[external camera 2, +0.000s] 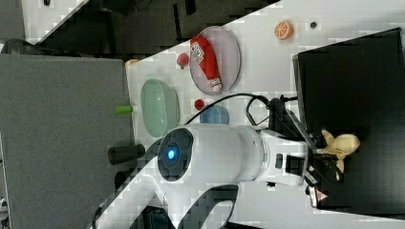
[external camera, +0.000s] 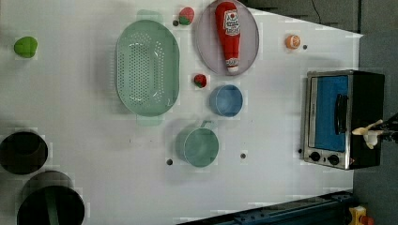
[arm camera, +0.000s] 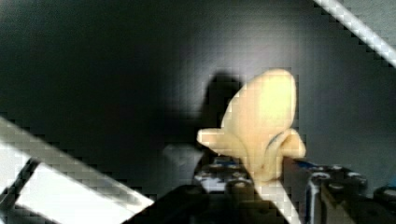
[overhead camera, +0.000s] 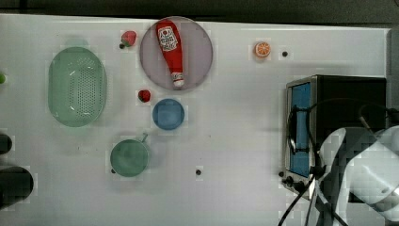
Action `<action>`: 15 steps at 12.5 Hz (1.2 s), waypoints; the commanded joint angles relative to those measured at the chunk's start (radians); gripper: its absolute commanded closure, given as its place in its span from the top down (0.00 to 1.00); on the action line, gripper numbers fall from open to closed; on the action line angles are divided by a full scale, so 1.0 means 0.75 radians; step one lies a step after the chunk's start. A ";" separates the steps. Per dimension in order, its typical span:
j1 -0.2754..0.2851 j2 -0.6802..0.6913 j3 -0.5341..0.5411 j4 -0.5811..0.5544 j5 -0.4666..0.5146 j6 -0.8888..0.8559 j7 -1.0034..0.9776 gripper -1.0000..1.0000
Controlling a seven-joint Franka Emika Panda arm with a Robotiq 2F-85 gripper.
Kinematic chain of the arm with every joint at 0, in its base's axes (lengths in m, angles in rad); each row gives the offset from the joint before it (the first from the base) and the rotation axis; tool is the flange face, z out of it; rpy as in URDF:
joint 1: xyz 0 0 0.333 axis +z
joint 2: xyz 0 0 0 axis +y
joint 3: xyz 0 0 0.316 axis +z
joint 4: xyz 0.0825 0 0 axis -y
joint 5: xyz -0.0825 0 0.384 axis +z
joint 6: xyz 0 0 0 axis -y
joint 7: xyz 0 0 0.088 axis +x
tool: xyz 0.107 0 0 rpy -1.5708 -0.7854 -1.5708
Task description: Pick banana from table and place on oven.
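The pale yellow banana (external camera 2: 342, 143) hangs just above the black top of the oven (external camera 2: 353, 81), and my gripper (external camera 2: 328, 158) is shut on its peel end. In the wrist view the banana (arm camera: 264, 121) sticks out from between the fingers (arm camera: 322, 186), with the oven's dark top (arm camera: 116, 70) close behind it. The left view has the banana (external camera: 367, 129) and gripper (external camera: 377, 136) over the oven (external camera: 328, 112) near its right edge. In the top view my arm (overhead camera: 362, 169) covers the near part of the oven (overhead camera: 350, 96), which stands at the right end of the white table (overhead camera: 235, 141).
On the table in the top view are a ketchup bottle (overhead camera: 171, 49) on a grey plate (overhead camera: 200, 52), an orange slice (overhead camera: 262, 49), two strawberries (overhead camera: 128, 38), a green colander (overhead camera: 77, 86), a blue bowl (overhead camera: 168, 114) and a green cup (overhead camera: 129, 157). Black cylinders (overhead camera: 14, 186) stand at the left edge.
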 commanded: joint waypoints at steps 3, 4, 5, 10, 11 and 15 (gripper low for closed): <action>0.027 -0.064 0.030 0.067 0.006 -0.010 -0.082 0.61; 0.028 -0.065 0.036 0.067 0.006 -0.011 -0.082 0.72; 0.029 -0.065 0.037 0.067 0.004 -0.019 -0.082 0.83; 0.089 -0.134 0.144 0.120 0.008 -0.160 -0.083 1.00; 0.114 -0.178 0.211 0.137 0.022 -0.245 -0.083 1.00; 0.183 -0.418 0.528 0.145 0.082 -0.408 0.272 1.00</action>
